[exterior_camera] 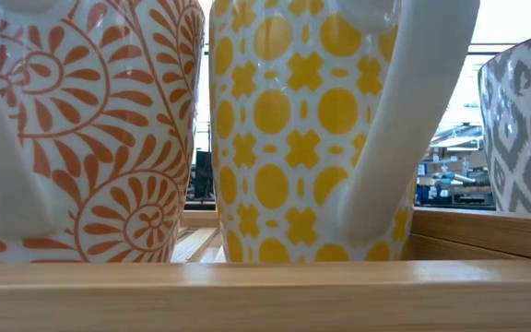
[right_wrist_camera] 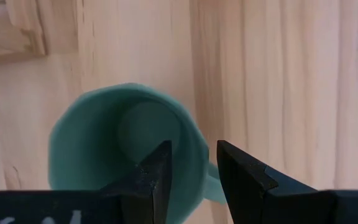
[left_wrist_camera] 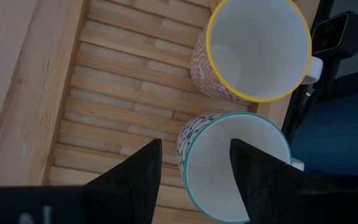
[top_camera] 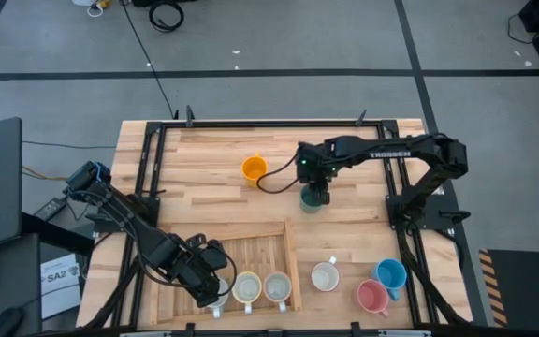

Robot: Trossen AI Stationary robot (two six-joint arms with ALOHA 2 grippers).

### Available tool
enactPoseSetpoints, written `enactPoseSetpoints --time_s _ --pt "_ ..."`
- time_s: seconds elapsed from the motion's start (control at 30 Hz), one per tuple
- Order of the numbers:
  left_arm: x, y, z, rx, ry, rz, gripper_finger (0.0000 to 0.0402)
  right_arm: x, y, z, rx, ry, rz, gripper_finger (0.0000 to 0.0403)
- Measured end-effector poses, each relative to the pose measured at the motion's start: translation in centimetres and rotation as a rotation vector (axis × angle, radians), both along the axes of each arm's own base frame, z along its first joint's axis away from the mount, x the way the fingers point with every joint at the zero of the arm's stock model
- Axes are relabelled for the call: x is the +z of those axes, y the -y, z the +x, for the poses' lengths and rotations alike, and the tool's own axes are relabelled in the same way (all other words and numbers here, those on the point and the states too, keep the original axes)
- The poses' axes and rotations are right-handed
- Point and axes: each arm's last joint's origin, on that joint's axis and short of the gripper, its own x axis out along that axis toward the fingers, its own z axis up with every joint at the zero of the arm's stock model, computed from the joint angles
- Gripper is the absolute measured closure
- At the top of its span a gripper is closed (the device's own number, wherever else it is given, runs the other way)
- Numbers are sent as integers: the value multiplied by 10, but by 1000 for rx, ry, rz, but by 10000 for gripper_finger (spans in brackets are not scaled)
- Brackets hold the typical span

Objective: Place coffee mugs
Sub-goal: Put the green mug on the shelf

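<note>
My left gripper (top_camera: pixel 211 285) (left_wrist_camera: pixel 195 146) hangs open over the wooden tray's (top_camera: pixel 260 245) near left corner. One finger is over the opening and one beyond the rim of a white, teal-rimmed mug (left_wrist_camera: pixel 219 183) standing on the slats; both are still above it. Two more patterned white mugs (top_camera: pixel 246 287) (top_camera: pixel 277 287) stand beside it in the tray. My right gripper (top_camera: pixel 314 192) (right_wrist_camera: pixel 193 149) is at the dark green mug (right_wrist_camera: pixel 104 149) mid-table. The orange mug (top_camera: pixel 254 168) stands to its far left. A white mug (top_camera: pixel 325 276), a blue mug (top_camera: pixel 391 273) and a pink mug (top_camera: pixel 372 297) stand right of the tray. My right gripper is part open around the dark green mug's rim wall (right_wrist_camera: pixel 194 155), not yet closed on it, just beside the handle (right_wrist_camera: pixel 211 186), one finger inside the mug and one outside. The fingers come from above, pointing down. The mug is upright on the table.
The tray's raised wooden rim (exterior_camera: pixel 265 295) runs in front of the orange-patterned mug (exterior_camera: pixel 81 129), the yellow-patterned mug (exterior_camera: pixel 302 129) and a grey-patterned mug (exterior_camera: pixel 524 129). Bare slats (left_wrist_camera: pixel 104 106) lie toward the tray's far side. A black frame (top_camera: pixel 269 123) borders the table.
</note>
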Motion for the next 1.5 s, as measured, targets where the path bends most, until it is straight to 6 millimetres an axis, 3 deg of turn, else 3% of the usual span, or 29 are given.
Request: enactPoseSetpoints --time_s 0.27,0.67,0.9,1.23,1.5 --pt "0 0 0 0 0 0 205 -11 1 3 -3 -47 8 269" --pt "0 0 0 1 0 0 205 -11 2 3 -19 -58 -35 274" --pt "0 0 0 1 0 0 205 -11 2 3 -20 -59 -35 304" --pt "0 0 0 1 0 0 205 -10 2 3 -19 -54 -27 380" --pt "0 0 0 1 -1 0 205 -10 1 4 -14 -50 -9 372"
